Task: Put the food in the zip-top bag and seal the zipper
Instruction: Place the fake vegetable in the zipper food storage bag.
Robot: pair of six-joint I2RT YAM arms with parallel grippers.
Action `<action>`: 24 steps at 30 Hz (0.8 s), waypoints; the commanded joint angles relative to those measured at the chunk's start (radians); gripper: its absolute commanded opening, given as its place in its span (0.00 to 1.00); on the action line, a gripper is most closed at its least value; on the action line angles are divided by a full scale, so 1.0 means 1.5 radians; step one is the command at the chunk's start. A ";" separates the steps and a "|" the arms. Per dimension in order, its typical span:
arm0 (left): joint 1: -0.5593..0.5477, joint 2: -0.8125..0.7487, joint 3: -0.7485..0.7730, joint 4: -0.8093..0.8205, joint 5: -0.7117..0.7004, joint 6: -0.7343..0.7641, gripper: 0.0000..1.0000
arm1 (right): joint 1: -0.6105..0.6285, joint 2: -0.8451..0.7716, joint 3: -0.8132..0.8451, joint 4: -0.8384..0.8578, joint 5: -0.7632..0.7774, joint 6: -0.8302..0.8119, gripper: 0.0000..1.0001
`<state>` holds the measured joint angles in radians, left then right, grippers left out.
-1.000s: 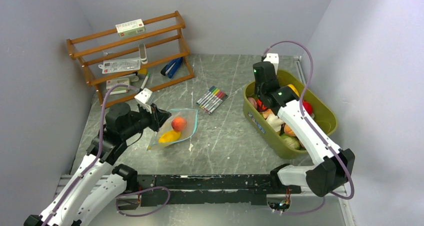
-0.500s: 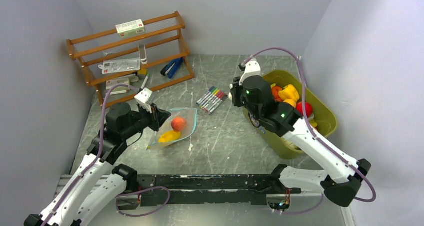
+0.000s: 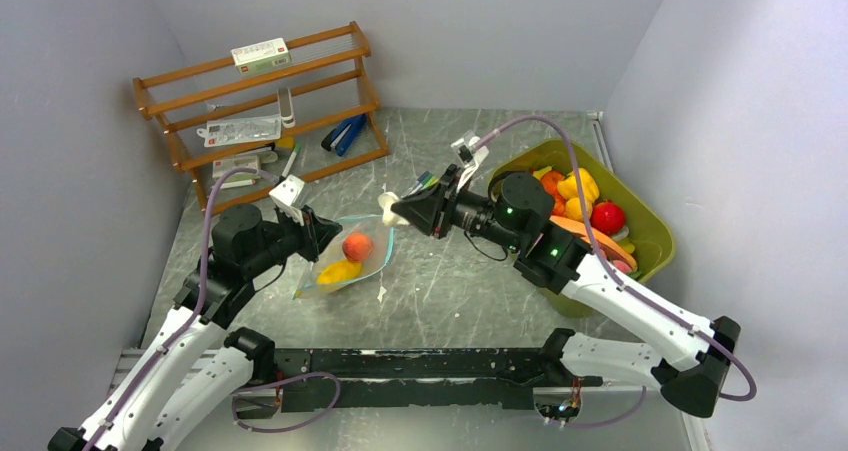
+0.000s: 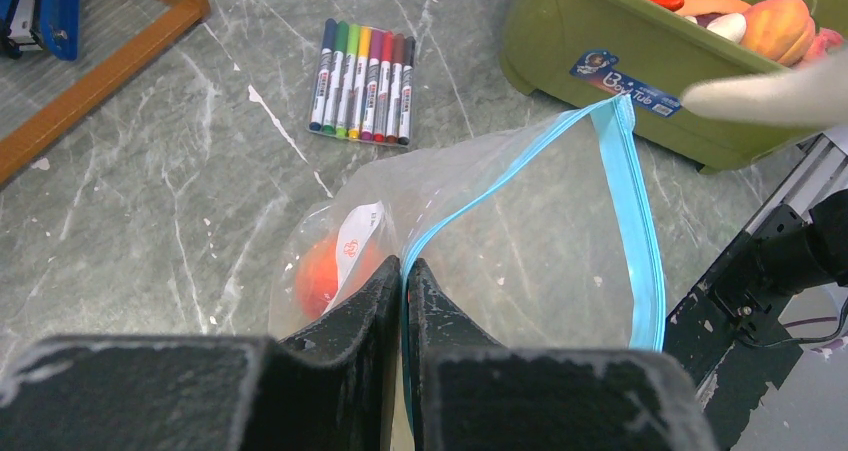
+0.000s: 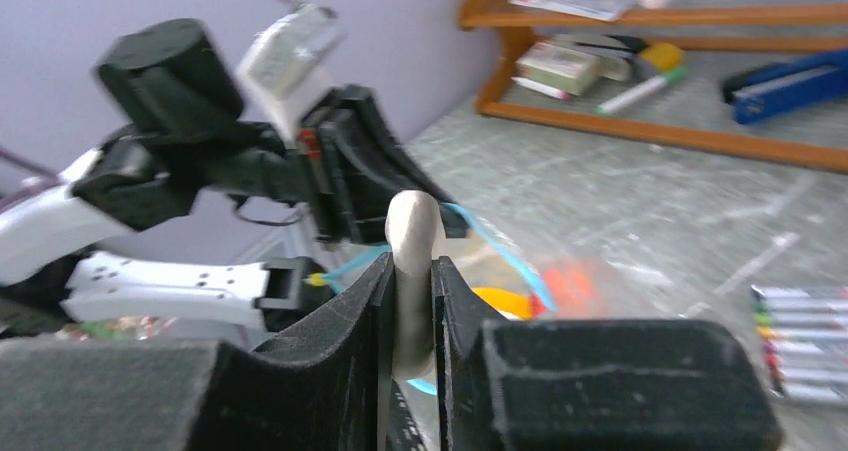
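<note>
The zip-top bag hangs from the left gripper with a red-orange fruit and a yellow fruit inside it; the left hand is clenched on the bag's mouth edge, pinching the teal zipper, whose strip arcs away from the fingers so the mouth appears to gape. The right hand grasps a white food piece across its narrow body, held off the surface just beside the bag's mouth. More food sits in the olive-green tub, well apart from the bag; marker pens lie near the bag's far side.

The film looks thin and floppy, so it will likely sag shut unless a lip is held up; the zipper strip is probably its stiffest part and the sensible place to grip, both for holding open and for pressing closed. The food looks hard, glossy and light, so probably slippery; a pinch across the middle, as here, seems best, though the piece may swivel between the fingers.
</note>
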<state>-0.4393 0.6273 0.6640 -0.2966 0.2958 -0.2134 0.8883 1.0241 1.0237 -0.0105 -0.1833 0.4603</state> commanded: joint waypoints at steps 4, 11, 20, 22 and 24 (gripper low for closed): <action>0.003 0.002 0.005 0.006 0.002 0.003 0.07 | 0.072 0.031 -0.010 0.147 -0.071 0.027 0.18; 0.003 -0.001 0.004 0.005 0.004 0.004 0.07 | 0.140 0.094 0.015 0.088 0.019 -0.037 0.19; 0.003 0.000 0.005 0.005 0.004 0.004 0.07 | 0.162 0.164 0.048 -0.015 0.101 -0.092 0.25; 0.003 0.001 0.005 0.005 0.004 0.005 0.07 | 0.165 0.170 0.052 -0.029 0.120 -0.096 0.25; 0.003 0.001 0.005 0.005 0.005 0.004 0.07 | 0.167 0.174 0.050 -0.033 0.130 -0.097 0.25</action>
<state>-0.4393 0.6323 0.6640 -0.2962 0.2962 -0.2134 1.1275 1.2816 1.0645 -0.0189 -0.0570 0.3504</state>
